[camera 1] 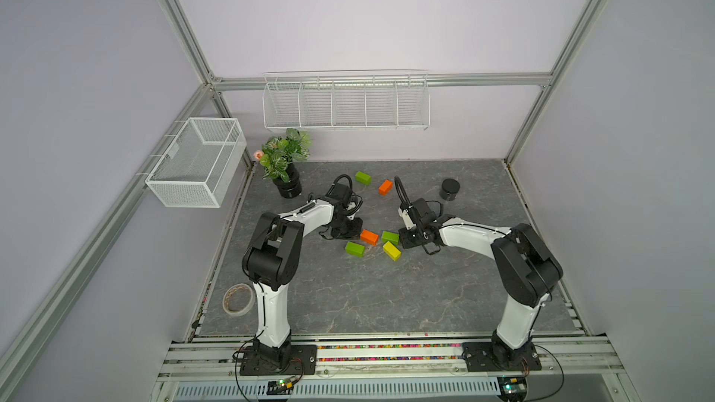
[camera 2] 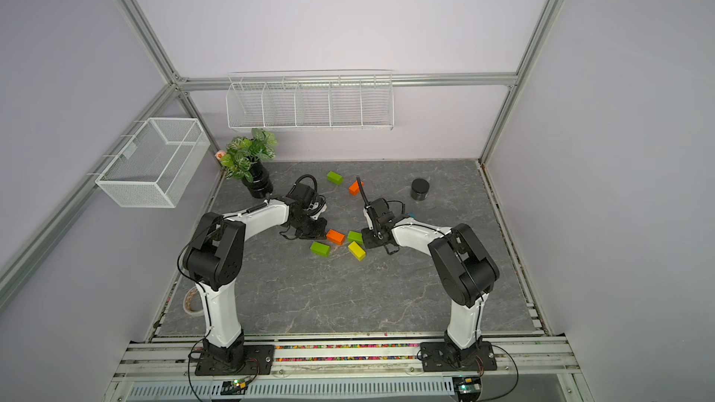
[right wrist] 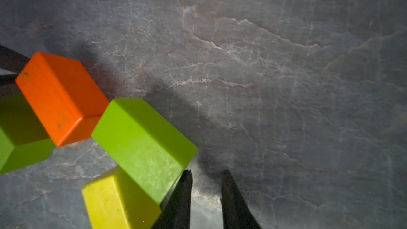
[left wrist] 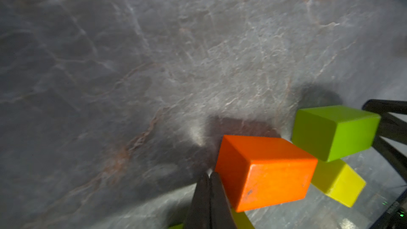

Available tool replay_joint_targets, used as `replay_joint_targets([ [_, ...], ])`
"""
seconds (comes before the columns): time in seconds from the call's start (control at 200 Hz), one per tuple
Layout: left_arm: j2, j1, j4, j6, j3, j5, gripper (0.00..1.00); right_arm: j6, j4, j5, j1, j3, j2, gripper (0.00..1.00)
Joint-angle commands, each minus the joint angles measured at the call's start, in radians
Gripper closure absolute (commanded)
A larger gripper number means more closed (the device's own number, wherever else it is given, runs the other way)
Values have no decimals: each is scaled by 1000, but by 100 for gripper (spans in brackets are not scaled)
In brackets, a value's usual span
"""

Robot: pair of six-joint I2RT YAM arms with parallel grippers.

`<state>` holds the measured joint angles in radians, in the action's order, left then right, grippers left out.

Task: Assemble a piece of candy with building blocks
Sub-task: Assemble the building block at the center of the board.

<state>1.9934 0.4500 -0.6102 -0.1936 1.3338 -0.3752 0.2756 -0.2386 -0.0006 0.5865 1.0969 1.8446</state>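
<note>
Here, the left end effector [left wrist: 209, 174], closed and empty, sits beside an orange brick [left wrist: 264, 170]; the right end effector [right wrist: 206, 172], slightly parted and empty, flanks a green brick [right wrist: 143, 146], centre-frame in both top views.

You've got a cluster of four bricks [camera 1: 369, 237] in the middle of the tabletop [camera 1: 348, 303], with the left claw [left wrist: 209, 176] at its left and the right claw [right wrist: 206, 172] at its right. Two more bricks [camera 1: 363, 177] lie behind it, the jar [camera 1: 449, 189] back right, the potted plant [camera 1: 286, 164] back left.

Wrist views dim, blurry; building blocks [right wrist: 143, 142] cast shadows.
</note>
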Motion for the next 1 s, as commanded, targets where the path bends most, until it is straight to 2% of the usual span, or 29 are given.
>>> replay_joint_targets([
  [0.0, -42, 4, 56, -14, -28, -98, 100, -26, 17, 4, -8, 8, 4, 72],
  [0.525, -27, 24, 82, -36, -45, -93, 100, -78, 38, -9, -10, 24, 13, 70],
  [1.0, -26, 24, 116, -78, -31, -51, 100, -125, 10, -54, -14, 136, 102, 70],
])
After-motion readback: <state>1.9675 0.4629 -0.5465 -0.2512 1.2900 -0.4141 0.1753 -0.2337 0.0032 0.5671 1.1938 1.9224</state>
